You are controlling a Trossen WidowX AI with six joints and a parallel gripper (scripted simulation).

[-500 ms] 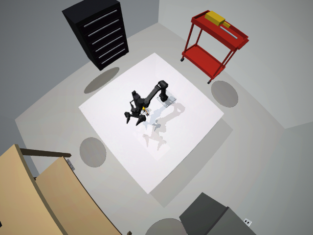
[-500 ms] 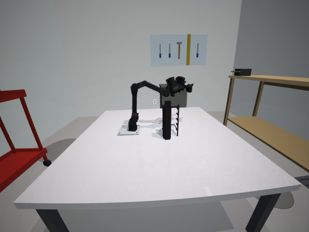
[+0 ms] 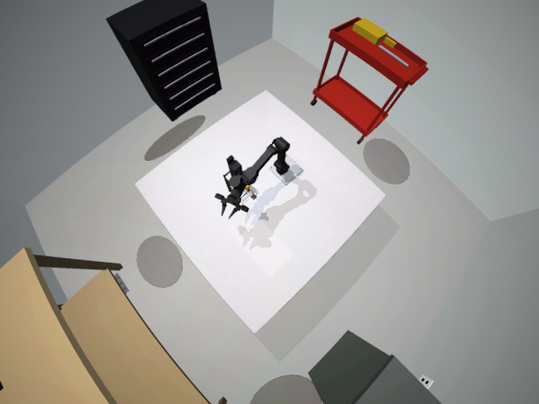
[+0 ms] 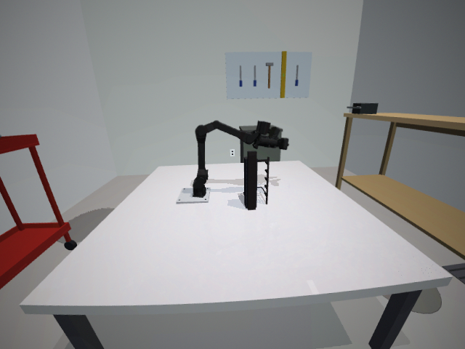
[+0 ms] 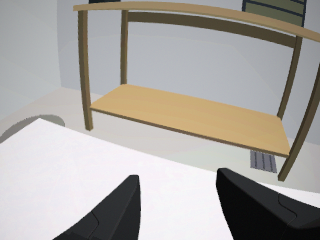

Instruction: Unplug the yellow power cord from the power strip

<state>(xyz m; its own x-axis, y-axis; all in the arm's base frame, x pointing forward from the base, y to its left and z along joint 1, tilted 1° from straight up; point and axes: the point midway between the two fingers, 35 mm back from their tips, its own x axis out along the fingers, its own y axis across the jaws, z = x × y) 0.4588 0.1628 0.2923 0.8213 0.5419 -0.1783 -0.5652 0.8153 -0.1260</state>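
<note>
A tall dark upright block (image 3: 235,165) (image 4: 251,180), apparently the power strip, stands on the table beside the arm, with a thin black rack (image 4: 267,180) next to it. A small yellow piece (image 3: 248,187), apparently part of the yellow cord or plug, shows just beside the arm; it is not visible in the exterior view or the wrist view. Whether the plug sits in the strip cannot be told. My gripper (image 3: 226,215) (image 4: 285,143) (image 5: 178,180) is partly open and empty, held high above the table, past the strip and clear of it. The arm hides part of the strip from above.
The white table (image 3: 313,217) (image 4: 232,255) (image 5: 60,175) carries the arm's base plate (image 3: 296,172) (image 4: 184,196). A wooden shelf (image 4: 397,195) (image 5: 190,115) stands beyond the table edge that the fingers face. A red cart (image 3: 348,99) and a black drawer cabinet (image 3: 173,61) stand off the table.
</note>
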